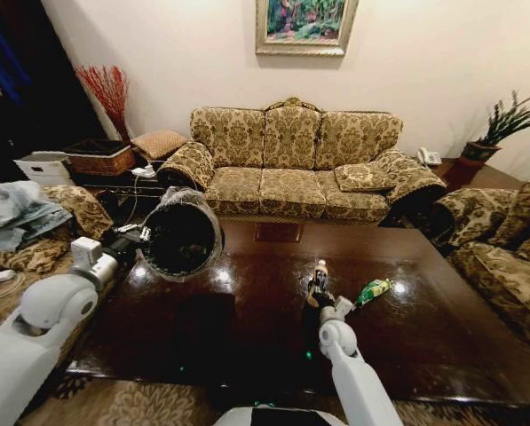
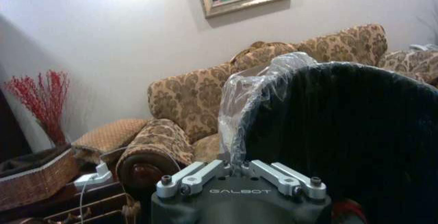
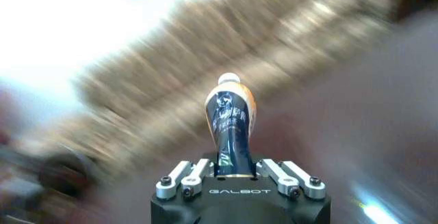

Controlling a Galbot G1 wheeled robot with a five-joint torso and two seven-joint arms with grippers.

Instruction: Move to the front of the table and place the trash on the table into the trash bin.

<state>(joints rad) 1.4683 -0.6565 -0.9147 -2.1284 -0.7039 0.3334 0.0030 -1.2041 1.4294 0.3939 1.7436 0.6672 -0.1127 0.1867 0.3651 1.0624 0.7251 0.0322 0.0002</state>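
My left gripper [image 1: 146, 234] is shut on the rim of the black trash bin [image 1: 183, 233] and holds it tilted above the table's left end, its mouth turned toward me. In the left wrist view the left gripper [image 2: 238, 169] pinches the clear liner and rim of the trash bin [image 2: 342, 131]. My right gripper [image 1: 318, 293] hovers over the middle of the dark glossy table [image 1: 247, 328], shut on a small bottle [image 1: 319, 274]. In the right wrist view the bottle [image 3: 230, 121], with a dark label, tan shoulder and white cap, stands upright in the right gripper [image 3: 229, 169]. A green wrapper [image 1: 372, 291] lies on the table just right of it.
A patterned sofa [image 1: 291, 164] runs behind the table. Armchairs flank it: one on the right [image 1: 504, 248], one on the left [image 1: 43, 231] with clothes on it. A wicker basket [image 1: 100, 158] and cables sit on a side table at back left.
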